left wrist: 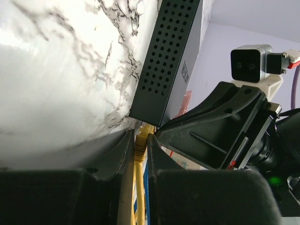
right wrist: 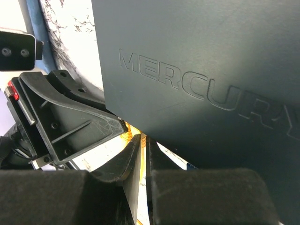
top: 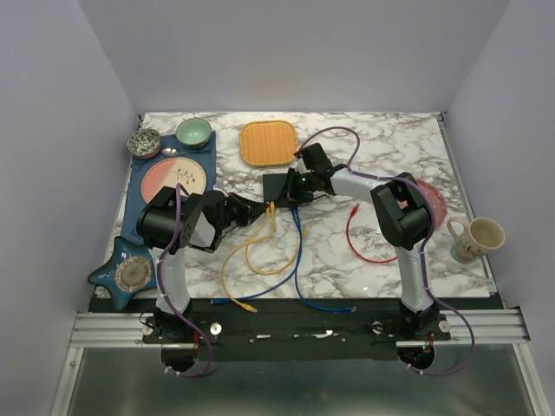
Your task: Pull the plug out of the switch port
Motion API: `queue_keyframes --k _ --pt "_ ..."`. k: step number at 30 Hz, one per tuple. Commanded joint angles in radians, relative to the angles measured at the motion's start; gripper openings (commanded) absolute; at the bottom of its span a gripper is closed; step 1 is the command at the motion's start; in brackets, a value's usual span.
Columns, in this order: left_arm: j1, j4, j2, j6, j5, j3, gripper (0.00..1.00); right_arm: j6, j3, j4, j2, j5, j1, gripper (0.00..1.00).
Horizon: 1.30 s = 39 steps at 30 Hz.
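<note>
The switch [top: 279,185] lies mid-way on the table [top: 381,156]. The left gripper [left wrist: 140,143] pinches the yellow plug [left wrist: 140,152] narrowly, and the right gripper [right wrist: 143,154] is shut at the plug beside the switch edge. The plug looks not yet out; 1 pull is left.

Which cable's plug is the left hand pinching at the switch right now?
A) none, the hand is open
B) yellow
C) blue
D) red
B: the left wrist view shows the left hand closed on the yellow plug, right at the corner of the switch.
</note>
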Motion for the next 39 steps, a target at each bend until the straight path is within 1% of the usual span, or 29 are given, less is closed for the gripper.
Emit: queue_keyframes --k 1,7,10,11,13,14,16,18,20,24,27,28,31,33,37,39 --pt "0.0 -0.052 -0.011 0.034 0.045 -0.05 0.0 0.006 0.034 -0.003 0.04 0.065 -0.01 0.17" --pt "-0.005 -0.044 -0.008 0.037 0.049 -0.067 0.0 0.004 0.044 0.001 0.038 0.051 -0.01 0.17" --pt "-0.005 -0.049 -0.009 0.038 0.049 -0.055 0.0 -0.005 -0.011 0.033 -0.017 0.062 -0.008 0.17" --pt "-0.005 -0.052 -0.008 0.04 0.051 -0.052 0.0 -0.012 -0.026 0.046 -0.061 0.073 -0.008 0.17" --pt "-0.005 -0.052 -0.003 0.04 0.051 -0.04 0.0 -0.025 -0.038 0.061 -0.094 0.113 -0.008 0.17" --pt "-0.005 -0.054 0.001 0.04 0.055 -0.033 0.0 -0.035 -0.026 0.059 -0.1 0.126 -0.01 0.17" --pt "-0.004 -0.061 0.001 0.038 0.059 -0.024 0.0 -0.039 0.015 0.021 -0.083 0.148 -0.014 0.22" --pt "-0.005 -0.07 -0.008 0.04 0.059 -0.02 0.0 -0.046 0.105 -0.014 -0.027 0.151 -0.02 0.26" --pt "-0.004 -0.096 -0.028 0.055 0.06 -0.018 0.0 -0.04 0.18 -0.056 0.012 0.145 -0.034 0.28" --pt "-0.002 -0.161 -0.072 0.09 0.057 -0.01 0.01 -0.036 0.256 -0.097 0.081 0.154 -0.048 0.28" --pt "-0.002 -0.236 -0.111 0.127 0.048 0.0 0.14 -0.039 0.284 -0.112 0.113 0.169 -0.057 0.29" --pt "-0.002 -0.265 -0.118 0.133 0.043 0.0 0.24 -0.04 0.288 -0.125 0.119 0.171 -0.06 0.29" --pt "-0.002 -0.29 -0.134 0.141 0.037 0.004 0.35 -0.042 0.279 -0.126 0.132 0.169 -0.063 0.29" --pt "-0.002 -0.29 -0.128 0.133 0.034 0.005 0.37 -0.042 0.268 -0.126 0.132 0.159 -0.062 0.29" --pt "-0.002 -0.239 -0.105 0.1 0.032 0.002 0.41 -0.036 0.238 -0.109 0.109 0.148 -0.062 0.28" --pt "-0.002 -0.221 -0.097 0.087 0.026 -0.001 0.42 -0.029 0.202 -0.094 0.093 0.145 -0.063 0.28"
